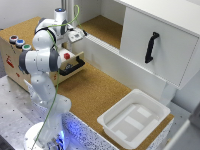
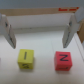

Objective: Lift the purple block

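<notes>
While the arm (image 1: 42, 60) is bent over the open drawer (image 1: 70, 67) at ten o'clock in the exterior view, no purple block is seen. In the wrist view, the pincer (image 2: 38, 31) is spread apart above a yellow block (image 2: 26, 58) and a pink block (image 2: 63, 58); the purple block should be located before descending.

Cork tabletop (image 1: 95, 95): the middle part is bare, so there is free room to pass between the drawer and the bin.
White bin (image 1: 134, 118): stands near the tabletop edge on the exterior view's right, with raised walls.
Cabinet (image 1: 160, 40): a tall white wall behind; its black handle (image 1: 151, 47) sticks out.
Open drawer (image 1: 70, 64): sticks out over the tabletop, under the arm.
Yellow block (image 2: 26, 58) and red block (image 2: 63, 59): they lie side by side with a gap between them.
Gripper (image 2: 37, 30): fingers stand wide; the space between them is free.
</notes>
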You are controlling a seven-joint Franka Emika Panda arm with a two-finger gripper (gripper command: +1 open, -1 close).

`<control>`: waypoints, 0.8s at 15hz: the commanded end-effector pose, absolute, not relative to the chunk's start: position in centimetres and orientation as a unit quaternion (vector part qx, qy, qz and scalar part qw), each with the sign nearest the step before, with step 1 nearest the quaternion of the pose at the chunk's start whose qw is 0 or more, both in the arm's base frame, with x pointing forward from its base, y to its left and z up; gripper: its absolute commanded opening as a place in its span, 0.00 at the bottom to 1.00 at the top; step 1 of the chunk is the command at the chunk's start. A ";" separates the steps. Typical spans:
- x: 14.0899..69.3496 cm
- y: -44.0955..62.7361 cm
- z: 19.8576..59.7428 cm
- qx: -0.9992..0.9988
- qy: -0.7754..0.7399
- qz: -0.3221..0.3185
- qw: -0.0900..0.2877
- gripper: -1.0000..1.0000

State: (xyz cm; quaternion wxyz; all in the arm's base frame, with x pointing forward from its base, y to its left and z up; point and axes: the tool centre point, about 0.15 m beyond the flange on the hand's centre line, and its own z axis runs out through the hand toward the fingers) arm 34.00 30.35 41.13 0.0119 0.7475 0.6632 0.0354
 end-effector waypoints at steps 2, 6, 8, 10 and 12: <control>27.0 30.4 41.5 0.756 0.654 0.023 0.025 1.00; 22.4 31.9 39.3 0.748 0.663 0.010 0.016 1.00; 20.6 32.9 38.1 0.743 0.669 0.017 -0.009 1.00; 19.4 33.4 36.6 0.743 0.669 0.018 -0.017 1.00; 19.2 33.0 35.3 0.745 0.666 0.024 -0.018 1.00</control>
